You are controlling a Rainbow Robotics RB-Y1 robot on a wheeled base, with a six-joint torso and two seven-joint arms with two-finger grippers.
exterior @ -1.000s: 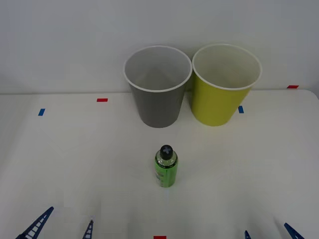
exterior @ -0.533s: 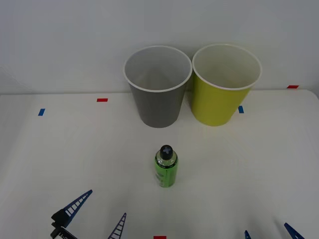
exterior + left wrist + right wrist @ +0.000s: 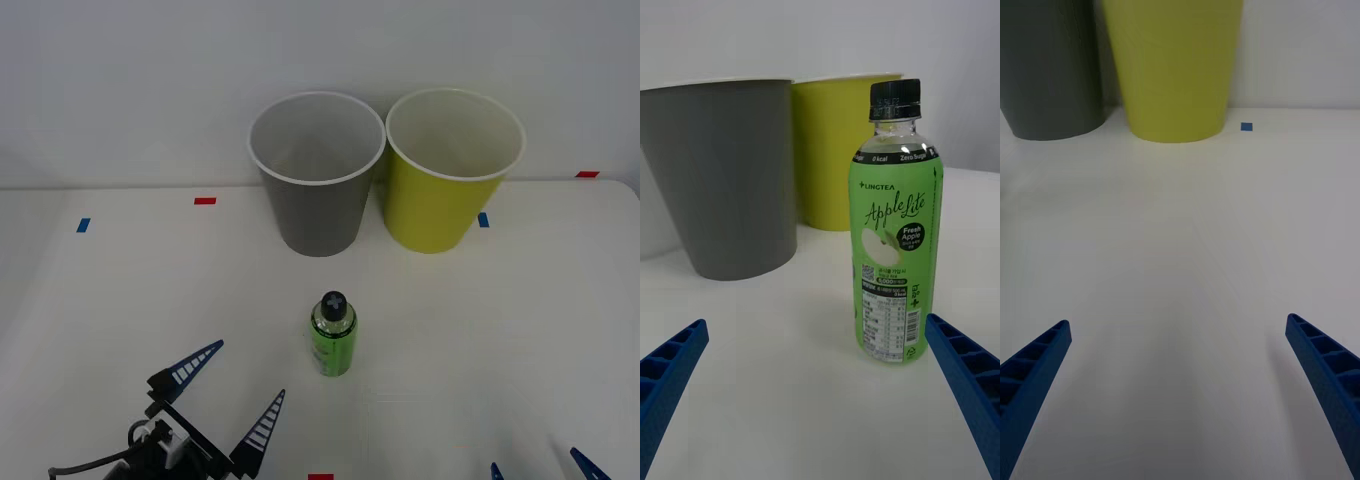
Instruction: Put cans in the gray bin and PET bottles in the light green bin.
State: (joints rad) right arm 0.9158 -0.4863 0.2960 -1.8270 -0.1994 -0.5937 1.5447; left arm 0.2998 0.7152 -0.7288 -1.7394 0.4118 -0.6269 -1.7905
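Front view: PET bottle (image 3: 333,336) stands upright on the counter (image 3: 500,330), near the middle, well short of both bins, so nothing is sorted yet. Gray bin (image 3: 317,172) and light green bin (image 3: 452,168) stand side by side at the back by the wall, touching or nearly so; what shows of each pale inside is empty, bottoms not fully seen. No cans visible on the counter. Left gripper (image 3: 236,401) sits low on the near-left side, jaws spread wide and holding nothing, pointed toward the bottle but apart from it. Left wrist view has the bottle (image 3: 895,225) ahead between the open fingers (image 3: 962,375), off toward one of them, label facing the camera. Right gripper (image 3: 540,468) idles at the near-right edge, jaws open and empty, facing the light green bin. Left to do, judging by this: close on the bottle, lift, drop it into the light green bin.
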